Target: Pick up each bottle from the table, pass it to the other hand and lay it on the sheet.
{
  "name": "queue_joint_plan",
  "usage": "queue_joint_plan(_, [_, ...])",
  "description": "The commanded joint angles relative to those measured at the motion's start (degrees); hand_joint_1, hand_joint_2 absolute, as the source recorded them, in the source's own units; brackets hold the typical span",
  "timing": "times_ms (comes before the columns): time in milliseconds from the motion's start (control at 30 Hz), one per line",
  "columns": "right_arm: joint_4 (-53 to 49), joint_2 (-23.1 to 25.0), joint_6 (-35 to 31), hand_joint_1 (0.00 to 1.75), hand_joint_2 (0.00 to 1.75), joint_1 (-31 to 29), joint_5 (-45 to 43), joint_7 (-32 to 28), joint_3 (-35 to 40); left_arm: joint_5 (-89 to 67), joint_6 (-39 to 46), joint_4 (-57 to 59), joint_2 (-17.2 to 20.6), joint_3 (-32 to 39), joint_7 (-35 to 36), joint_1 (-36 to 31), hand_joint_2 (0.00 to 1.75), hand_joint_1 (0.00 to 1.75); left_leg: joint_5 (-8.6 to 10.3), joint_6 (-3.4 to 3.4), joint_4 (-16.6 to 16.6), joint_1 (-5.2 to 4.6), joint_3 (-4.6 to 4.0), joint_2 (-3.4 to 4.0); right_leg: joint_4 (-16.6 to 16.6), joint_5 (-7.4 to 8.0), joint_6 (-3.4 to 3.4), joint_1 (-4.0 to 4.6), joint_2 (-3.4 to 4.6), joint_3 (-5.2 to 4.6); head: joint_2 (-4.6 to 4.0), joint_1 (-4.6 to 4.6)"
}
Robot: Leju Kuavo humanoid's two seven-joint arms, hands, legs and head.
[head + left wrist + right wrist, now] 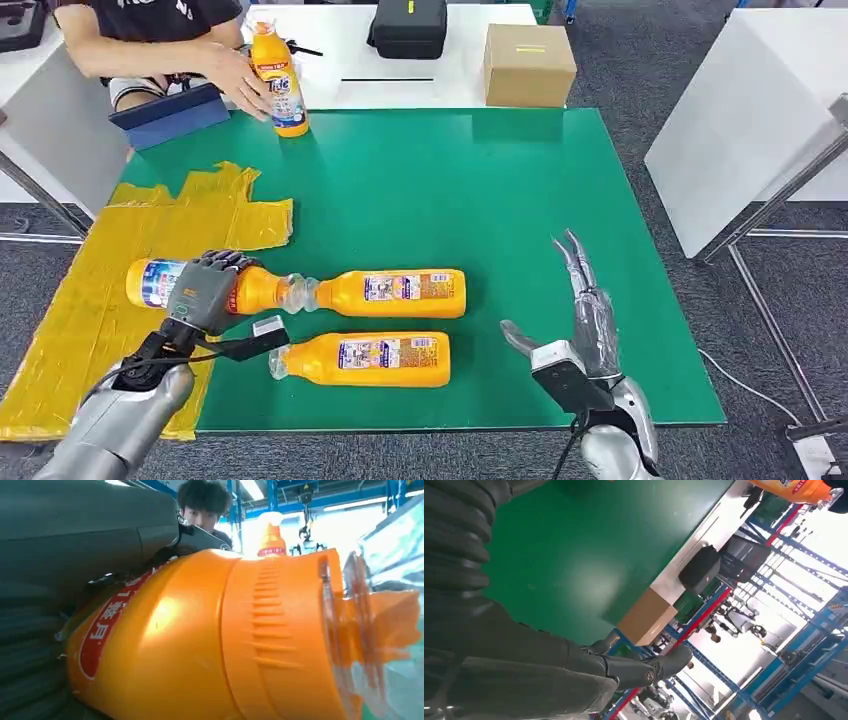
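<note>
My left hand (205,290) grips an orange bottle (255,291) around its middle. The bottle lies sideways, its base end over the yellow sheet (180,215) and its clear cap end over the green table (450,180). Up close, the left wrist view shows the same bottle (200,640) against my left hand (75,545). Two more orange bottles lie on the green: one (395,293) cap to cap with the held one, the other (370,359) nearer the front edge. My right hand (585,310) hovers at the front right, fingers spread, holding nothing.
A person at the far left corner holds a fourth bottle (280,85) upright on the table. Beyond the green top stand a cardboard box (528,65), a black case (408,27) and a blue folder (170,115). A white table (740,110) flanks the right.
</note>
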Motion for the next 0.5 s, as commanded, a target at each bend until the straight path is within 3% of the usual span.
queue_joint_plan(33, [2.07, 0.89, -0.11, 0.0, 1.75, -0.52, 0.63, 0.25, 0.93, -1.5, 0.25, 7.17, -0.96, 1.4, 2.46, -2.99, 1.75, 1.75, -0.14, -0.21, -0.04, 0.04, 0.38, -0.05, -0.04, -0.16, -0.07, 0.04, -0.12, 0.4, 0.0, 0.0])
queue_joint_plan(333, [2.81, 0.25, 0.25, 0.0, 1.75, -0.78, 0.11, -0.07, 1.4, -2.42, -0.56, 5.35, -0.11, 2.23, 3.34, -0.79, 1.75, 1.75, -0.09, -0.15, -0.05, 0.05, 0.24, 0.06, -0.08, -0.06, -0.04, 0.05, 0.01, 0.27, 0.0, 0.0])
queue_joint_plan(367, [2.63, 0.25, 0.33, 0.0, 1.75, -0.72, 0.09, -0.06, 1.48, -2.71, -0.64, 4.86, 0.11, 2.3, 3.53, -0.34, 1.75, 0.03, -0.14, -0.2, -0.04, 0.04, 0.33, 0.05, -0.06, -0.12, -0.05, 0.04, -0.02, 0.37, 0.0, 0.0])
queue_joint_plan(500, [1.7, 0.27, 1.03, 0.0, 1.75, -0.27, 0.5, 0.46, 1.42, -4.07, -2.6, 3.74, 0.37, 2.73, 4.82, 0.75, 1.75, 0.0, -0.16, -0.2, -0.05, 0.03, 0.35, 0.02, -0.05, -0.15, -0.06, 0.04, -0.04, 0.4, 0.0, 0.0])
